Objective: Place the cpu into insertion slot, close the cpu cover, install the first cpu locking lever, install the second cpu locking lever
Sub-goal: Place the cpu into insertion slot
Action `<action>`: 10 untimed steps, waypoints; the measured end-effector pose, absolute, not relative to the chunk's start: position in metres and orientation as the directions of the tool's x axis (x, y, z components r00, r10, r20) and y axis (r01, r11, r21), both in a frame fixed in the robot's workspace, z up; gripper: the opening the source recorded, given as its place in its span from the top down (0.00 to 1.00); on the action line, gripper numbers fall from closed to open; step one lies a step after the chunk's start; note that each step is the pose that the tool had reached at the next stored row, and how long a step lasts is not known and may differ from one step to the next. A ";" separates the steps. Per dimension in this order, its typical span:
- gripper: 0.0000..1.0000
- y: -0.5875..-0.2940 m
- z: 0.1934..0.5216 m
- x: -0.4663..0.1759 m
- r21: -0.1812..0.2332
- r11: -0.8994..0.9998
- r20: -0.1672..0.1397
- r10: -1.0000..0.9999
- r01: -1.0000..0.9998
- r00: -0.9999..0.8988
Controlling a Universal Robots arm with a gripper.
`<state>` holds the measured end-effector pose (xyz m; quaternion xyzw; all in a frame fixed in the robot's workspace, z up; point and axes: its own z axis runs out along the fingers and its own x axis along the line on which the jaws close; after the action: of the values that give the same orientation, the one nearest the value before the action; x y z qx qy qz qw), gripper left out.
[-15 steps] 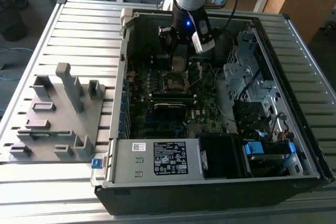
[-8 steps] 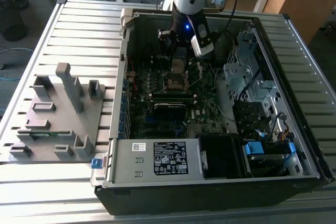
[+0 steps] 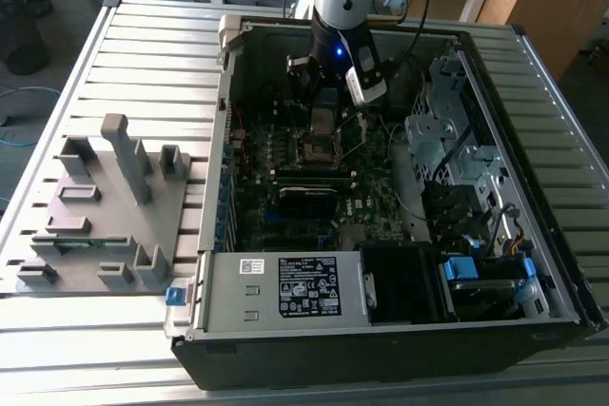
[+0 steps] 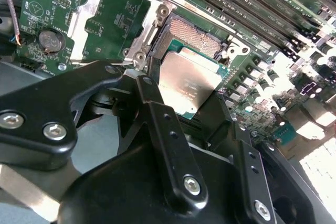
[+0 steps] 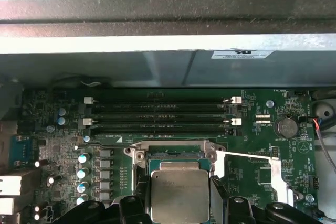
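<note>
Silver-grey metal-topped cpu, judged light, stiff and fragile underneath, so best taken by its side edges, as now, pinched between the black gripper fingers, poised close over the open insertion slot.

Silver-grey cpu hovers near the bare insertion slot, cpu cover swung open.

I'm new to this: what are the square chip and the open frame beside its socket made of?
The cpu: probably a metal lid, matte silver-grey with soft reflections, on a green base. The cpu cover: seemingly thin sheet metal, bright silver, catching the light.
</note>
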<state>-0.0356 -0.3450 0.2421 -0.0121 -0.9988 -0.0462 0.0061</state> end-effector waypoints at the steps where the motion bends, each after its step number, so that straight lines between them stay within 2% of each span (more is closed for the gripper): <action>1: 0.46 -0.345 0.242 -0.036 0.092 0.995 0.013 0.024 0.025 -1.000; 10: 0.46 -0.345 0.242 -0.036 0.092 0.995 0.013 0.024 0.025 -1.000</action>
<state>-0.0356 -0.3450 0.2419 -0.0121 -0.9988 -0.0463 0.0060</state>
